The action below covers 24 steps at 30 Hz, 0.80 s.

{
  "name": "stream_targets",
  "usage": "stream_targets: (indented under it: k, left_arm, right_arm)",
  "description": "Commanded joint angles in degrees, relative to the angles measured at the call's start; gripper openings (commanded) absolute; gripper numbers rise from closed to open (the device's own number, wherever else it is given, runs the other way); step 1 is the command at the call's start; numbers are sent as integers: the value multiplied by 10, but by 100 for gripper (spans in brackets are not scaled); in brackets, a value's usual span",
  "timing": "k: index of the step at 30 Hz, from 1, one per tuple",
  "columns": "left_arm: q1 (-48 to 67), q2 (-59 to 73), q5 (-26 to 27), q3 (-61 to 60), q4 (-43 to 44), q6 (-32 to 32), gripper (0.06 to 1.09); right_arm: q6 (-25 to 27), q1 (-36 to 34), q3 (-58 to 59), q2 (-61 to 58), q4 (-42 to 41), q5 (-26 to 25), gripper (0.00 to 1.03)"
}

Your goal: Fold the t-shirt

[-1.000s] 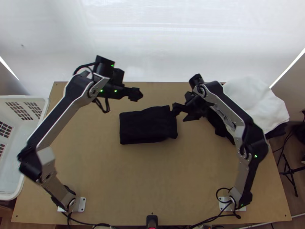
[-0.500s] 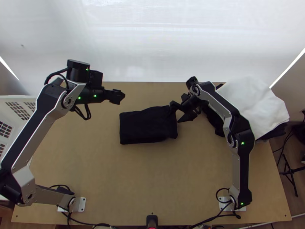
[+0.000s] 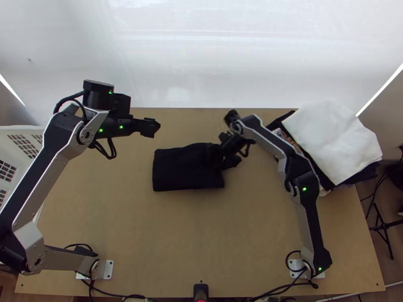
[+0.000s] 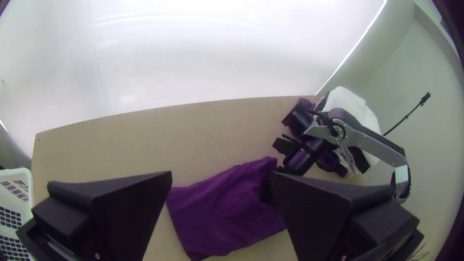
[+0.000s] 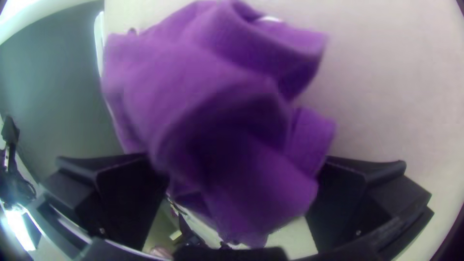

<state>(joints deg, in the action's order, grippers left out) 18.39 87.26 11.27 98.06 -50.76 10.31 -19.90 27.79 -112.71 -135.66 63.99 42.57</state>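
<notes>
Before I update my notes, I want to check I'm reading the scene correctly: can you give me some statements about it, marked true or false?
1. The left gripper is away from the t-shirt, its fingers apart. True.
2. The right gripper is at the t-shirt, its fingers apart. True.
3. The t-shirt lies fully spread out. False: it lies folded into a compact, roughly rectangular shape.
4. A slotted basket stands at the left side of the top view. True.
5. The white cloth is inside the basket. False: it lies on top of a pile of cloths at the table's right.
</notes>
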Motion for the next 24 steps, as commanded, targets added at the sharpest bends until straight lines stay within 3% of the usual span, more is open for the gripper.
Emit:
stream_targets:
  k: [1,3,5,6,14,24]
  left_arm:
    - [-6,2,-3,1,2,2,104]
    - [-10,2,-3,2,2,2,104]
    - [-13,-1,-3,2,2,1,104]
    - [-14,-3,-3,2,2,0,104]
    - [-27,-10,-2,-7,2,-4,104]
    - [-23,-1,-1,-7,11,-13,104]
  right_arm:
    - [3,70,-52,-27,-2,-32,88]
    - [9,74,-53,-12,-9,-81,62]
    - [2,60,-28,29,-53,-100,14]
    - [-11,51,-3,59,-84,-114,3]
    - [-4,-12,6,231,-80,-115,3]
    - [-28,-158,-175,281,47,-115,3]
